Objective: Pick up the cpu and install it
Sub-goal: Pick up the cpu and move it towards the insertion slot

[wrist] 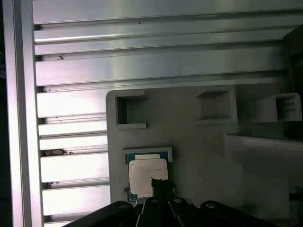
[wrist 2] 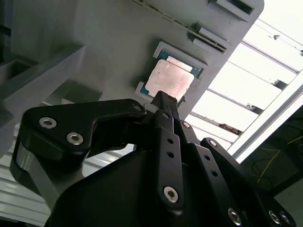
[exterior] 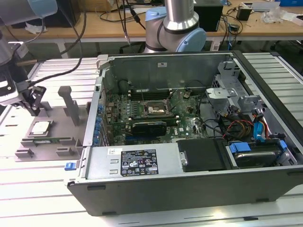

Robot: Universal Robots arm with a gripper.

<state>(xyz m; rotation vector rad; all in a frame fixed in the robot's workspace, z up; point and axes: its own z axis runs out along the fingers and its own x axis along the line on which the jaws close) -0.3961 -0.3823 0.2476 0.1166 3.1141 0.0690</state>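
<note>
– Gripper (wrist 2: 163, 98) metalwork sits closest to the lens in both wrist views: black links and screw heads narrowing to a single tip. I read the fingers as pressed together, with nothing between them.

– And the chip you are after?

– I see the cpu (wrist 2: 169, 79) just past that tip. It is a pale silver square on a green backing, lying flat and face up in a shallow pocket of a grey holder tray (exterior: 61, 124). Tip and chip look apart rather than touching, though I cannot be sure of the gap.

– Where is all that in the wider scene?

– From the exterior view, the tray rests on a slatted metal table (exterior: 28, 189) at about nine o'clock, outside the open computer case (exterior: 189, 189). The gripper hangs over the tray, and the chip lies toward five o'clock from its tip.

– Does the chip have a long side to line up with?

– No, it is square, with its edges running along the pocket walls. I have one arm only, so no choice of side. The socket (exterior: 154, 109) sits inside the case, toward three o'clock from the chip and well apart. My judgement: the pick has not begun, since the chip is still seated in its tray.
</note>
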